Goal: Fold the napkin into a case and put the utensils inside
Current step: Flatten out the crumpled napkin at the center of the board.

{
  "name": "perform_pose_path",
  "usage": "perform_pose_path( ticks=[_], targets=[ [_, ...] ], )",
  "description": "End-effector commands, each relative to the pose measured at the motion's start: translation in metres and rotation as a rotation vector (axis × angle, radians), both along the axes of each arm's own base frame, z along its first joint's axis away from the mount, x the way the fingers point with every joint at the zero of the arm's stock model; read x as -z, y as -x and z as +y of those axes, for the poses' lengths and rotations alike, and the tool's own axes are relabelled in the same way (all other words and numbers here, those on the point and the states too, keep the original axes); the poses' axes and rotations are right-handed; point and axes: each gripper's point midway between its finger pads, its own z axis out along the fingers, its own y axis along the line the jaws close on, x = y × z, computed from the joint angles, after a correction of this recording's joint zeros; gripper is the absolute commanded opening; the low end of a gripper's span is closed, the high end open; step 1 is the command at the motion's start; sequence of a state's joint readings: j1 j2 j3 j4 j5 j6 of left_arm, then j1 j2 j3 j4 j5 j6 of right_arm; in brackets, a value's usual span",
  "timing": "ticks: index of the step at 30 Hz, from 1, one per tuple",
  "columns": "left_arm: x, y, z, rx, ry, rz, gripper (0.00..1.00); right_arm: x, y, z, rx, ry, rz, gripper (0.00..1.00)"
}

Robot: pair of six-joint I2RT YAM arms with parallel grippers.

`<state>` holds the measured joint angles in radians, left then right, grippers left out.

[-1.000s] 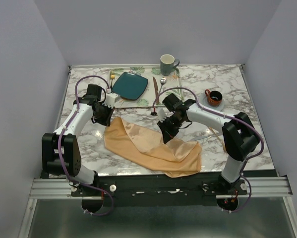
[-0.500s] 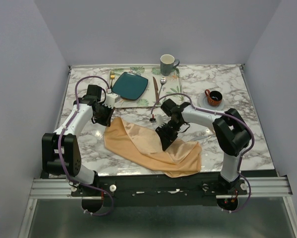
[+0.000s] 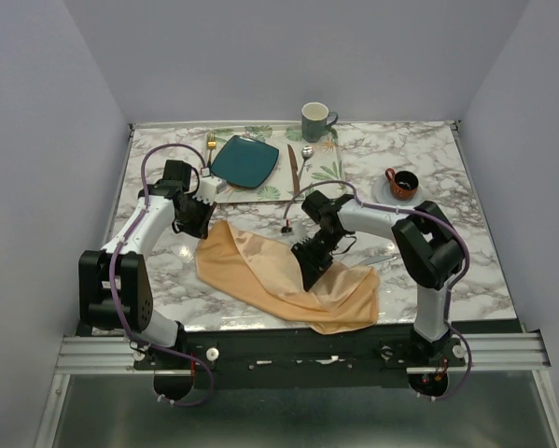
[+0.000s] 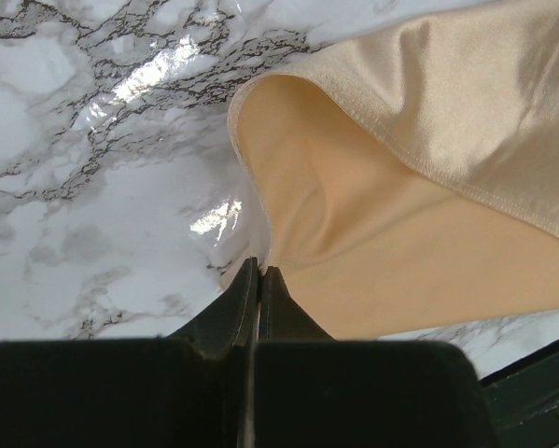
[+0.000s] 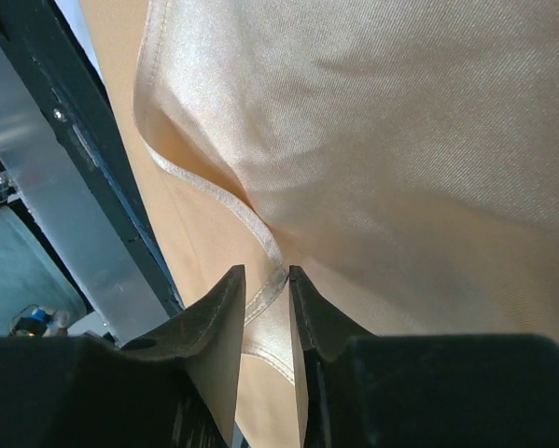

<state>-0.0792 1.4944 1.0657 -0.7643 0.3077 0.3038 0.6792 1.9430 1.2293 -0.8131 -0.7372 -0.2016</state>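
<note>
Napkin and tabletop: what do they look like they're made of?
The napkin looks like woven cloth, peach-tan with a satin sheen; fine weave and a stitched hem show. The tabletop is glossy white with grey veining and glare spots: marble look, real stone or printed laminate I cannot tell.

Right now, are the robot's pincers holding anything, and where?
The left pincer is shut on the napkin, pinching its edge. The right pincer stands open over the hem, gripping nothing.

Lab robot cell, not a home: marble-print table [image 3: 363, 149] boxed in by plain grey walls [image 3: 46, 140], aluminium rail [image 3: 503, 350] along the near edge, two arms [image 3: 139, 224] bolted there, staged place setting on tray [image 3: 330, 161].
</note>
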Motion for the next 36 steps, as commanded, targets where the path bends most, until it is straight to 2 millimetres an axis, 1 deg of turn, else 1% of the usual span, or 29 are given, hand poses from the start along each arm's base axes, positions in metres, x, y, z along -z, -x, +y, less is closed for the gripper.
perform_pose_path(
  ticks=[1,3,6,9,12,16,18,21,22,27,28,30,31,33,35,36],
  targets=[
    [-0.002,0.002,-0.001,0.01,0.016,-0.014,0.0,0.007,0.001,-0.004,0.035,0.048,0.062,0.34],
    [-0.002,0.002,-0.001,0.011,0.018,-0.014,0.0,0.012,-0.001,-0.011,0.063,0.089,0.072,0.38],
    [-0.003,0.001,-0.001,0.013,0.017,-0.015,0.0,0.016,0.002,-0.017,0.081,0.105,0.123,0.4],
    [-0.002,0.001,-0.001,0.015,0.016,-0.014,0.0,0.016,0.009,-0.019,0.083,0.103,0.176,0.41],
    [-0.002,0.0,-0.001,0.012,0.017,-0.013,0.0,0.012,0.011,-0.015,0.08,0.079,0.197,0.42],
    [-0.002,0.001,-0.001,0.011,0.018,-0.012,0.0,-0.002,0.012,-0.003,0.08,0.002,0.239,0.41],
    [-0.002,0.001,-0.001,0.008,0.019,-0.011,0.0,-0.005,0.013,-0.001,0.07,-0.016,0.254,0.4],
    [-0.003,0.0,-0.001,0.005,0.02,-0.012,0.0,-0.005,0.016,-0.002,0.071,-0.014,0.269,0.37],
    [-0.003,0.0,-0.002,0.006,0.021,-0.012,0.0,-0.003,0.016,-0.002,0.071,-0.012,0.273,0.33],
    [-0.004,0.0,-0.002,0.0,0.026,-0.014,0.0,0.001,0.016,-0.005,0.072,0.005,0.271,0.26],
    [-0.004,0.001,-0.002,-0.003,0.027,-0.01,0.0,0.002,0.017,-0.005,0.072,0.011,0.271,0.2],
    [-0.005,0.001,-0.002,-0.002,0.029,-0.016,0.0,0.002,0.018,-0.007,0.072,0.015,0.274,0.15],
    [-0.005,0.001,-0.002,-0.002,0.029,-0.016,0.0,0.002,0.018,-0.007,0.071,0.015,0.272,0.1],
    [-0.008,0.0,-0.001,-0.006,0.031,-0.025,0.0,-0.003,0.014,-0.007,0.07,0.007,0.244,0.01],
    [-0.014,0.0,-0.001,-0.008,0.041,-0.034,0.0,-0.012,0.005,-0.004,0.074,-0.012,0.203,0.01],
    [-0.017,0.0,-0.001,-0.01,0.044,-0.037,0.0,-0.023,-0.002,-0.003,0.078,-0.035,0.156,0.01]
  ],
)
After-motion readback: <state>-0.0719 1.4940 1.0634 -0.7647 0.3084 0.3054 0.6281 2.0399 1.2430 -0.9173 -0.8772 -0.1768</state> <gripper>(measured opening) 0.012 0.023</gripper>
